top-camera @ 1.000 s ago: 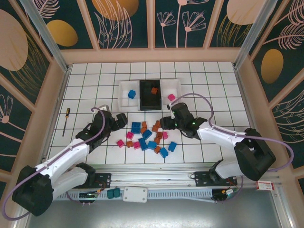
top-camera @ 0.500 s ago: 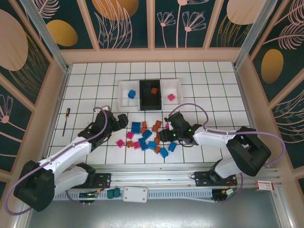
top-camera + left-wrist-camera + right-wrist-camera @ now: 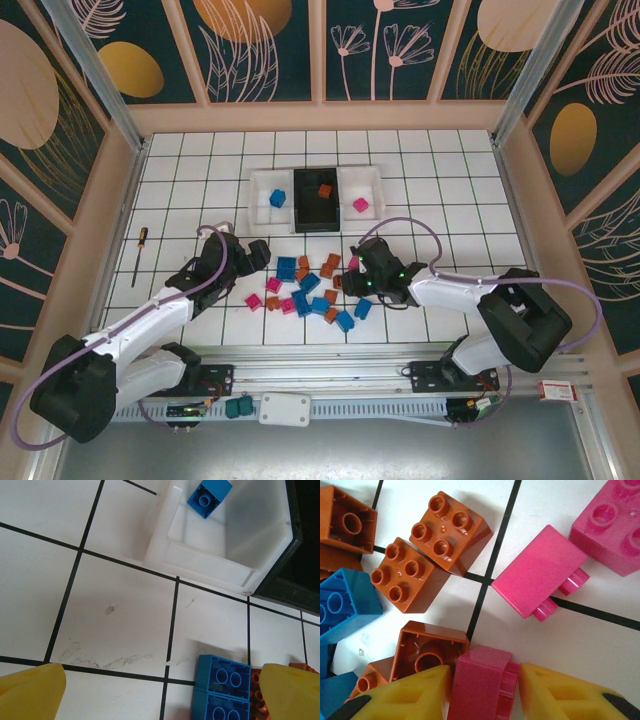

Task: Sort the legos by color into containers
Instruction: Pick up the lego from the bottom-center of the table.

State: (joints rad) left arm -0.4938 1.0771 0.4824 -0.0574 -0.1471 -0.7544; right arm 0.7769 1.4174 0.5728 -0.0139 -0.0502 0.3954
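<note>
Two yellow fingers of the right gripper press against either side of a pink lego lying on the white tiles, an upturned orange-brown brick touching it, at the right edge of the loose pile. The left gripper is spread wide above bare tile, just short of the left white tray, which holds one blue brick.
</note>
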